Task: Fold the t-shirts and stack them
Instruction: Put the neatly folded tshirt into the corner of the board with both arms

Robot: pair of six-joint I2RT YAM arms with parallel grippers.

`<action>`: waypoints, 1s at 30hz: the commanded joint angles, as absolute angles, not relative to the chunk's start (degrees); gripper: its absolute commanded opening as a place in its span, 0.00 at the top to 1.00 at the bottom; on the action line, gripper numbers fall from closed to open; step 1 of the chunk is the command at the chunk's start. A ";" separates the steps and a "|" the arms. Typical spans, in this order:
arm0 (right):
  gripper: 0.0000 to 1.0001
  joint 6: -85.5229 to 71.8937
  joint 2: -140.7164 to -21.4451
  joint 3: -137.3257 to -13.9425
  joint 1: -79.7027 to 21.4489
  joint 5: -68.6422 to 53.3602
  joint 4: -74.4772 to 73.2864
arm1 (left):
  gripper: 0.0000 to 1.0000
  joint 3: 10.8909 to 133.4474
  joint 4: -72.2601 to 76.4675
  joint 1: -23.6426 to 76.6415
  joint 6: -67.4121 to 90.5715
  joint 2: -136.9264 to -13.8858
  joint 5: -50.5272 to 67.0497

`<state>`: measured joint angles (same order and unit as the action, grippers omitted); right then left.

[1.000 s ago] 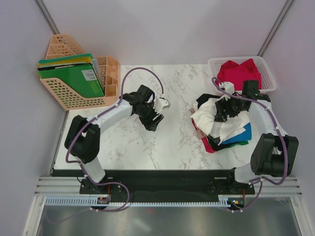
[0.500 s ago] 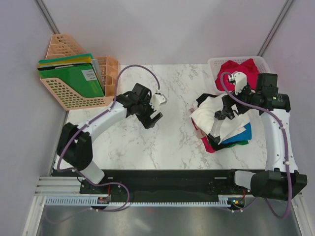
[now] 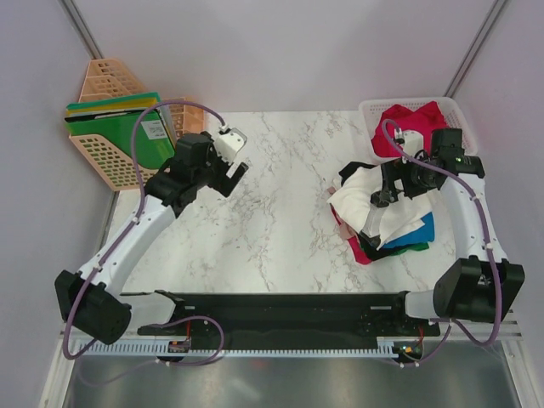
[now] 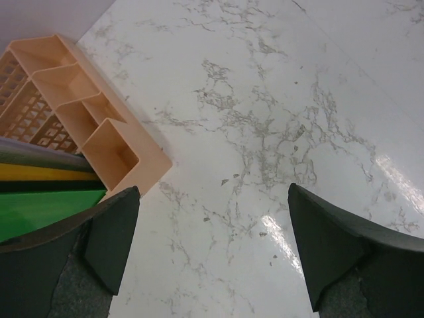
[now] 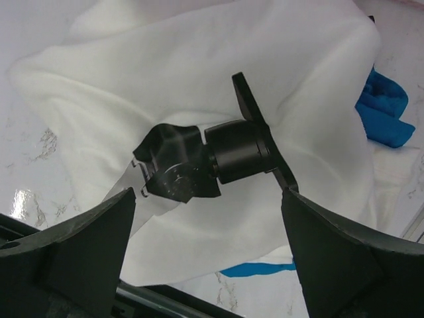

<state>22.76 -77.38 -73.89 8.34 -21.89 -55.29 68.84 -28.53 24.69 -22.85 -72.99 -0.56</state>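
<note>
A pile of t-shirts lies at the table's right: a large white one point(image 3: 364, 206) on top, with black point(image 3: 355, 172), bright blue point(image 3: 422, 230) and red point(image 3: 358, 248) cloth under it. Another red t-shirt point(image 3: 414, 125) fills the white basket point(image 3: 465, 136). My right gripper point(image 3: 388, 183) hovers open over the pile. In the right wrist view its wide-apart jaws point(image 5: 209, 228) frame the white t-shirt point(image 5: 199, 79) and blue cloth point(image 5: 385, 112), holding nothing. My left gripper point(image 3: 228, 172) is open and empty above bare marble point(image 4: 265, 132).
A black motor-like part point(image 5: 218, 159) lies on the white shirt. A peach plastic organizer point(image 3: 127, 166) with green folders point(image 3: 127, 136) stands at the back left, close beside my left fingers point(image 4: 112, 238); its compartments point(image 4: 86, 126) show in the left wrist view.
My left arm has lifted and swung back-left toward the organizer, its jaws opening wider. My right arm has shifted over the pile, and its jaws have opened fully.
</note>
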 commanded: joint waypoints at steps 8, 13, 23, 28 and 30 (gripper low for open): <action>0.02 18.45 -80.77 -70.94 6.42 -19.78 -52.03 | 0.00 62.05 -21.10 22.50 -22.85 -66.71 -3.61; 0.02 21.18 -84.53 -67.42 5.98 -17.41 -53.26 | 0.00 62.23 -20.92 22.24 -22.94 -68.37 -3.25; 0.02 23.64 -92.64 -61.44 5.80 -6.07 -48.52 | 0.00 61.53 -20.65 21.97 -23.47 -68.73 -3.34; 0.02 23.47 -93.86 -60.12 6.06 -4.40 -46.41 | 0.00 61.08 -20.57 21.80 -23.47 -68.73 -2.55; 0.02 23.64 -94.39 -59.77 6.24 -2.73 -44.66 | 0.00 61.17 -20.39 21.80 -23.47 -68.91 -2.55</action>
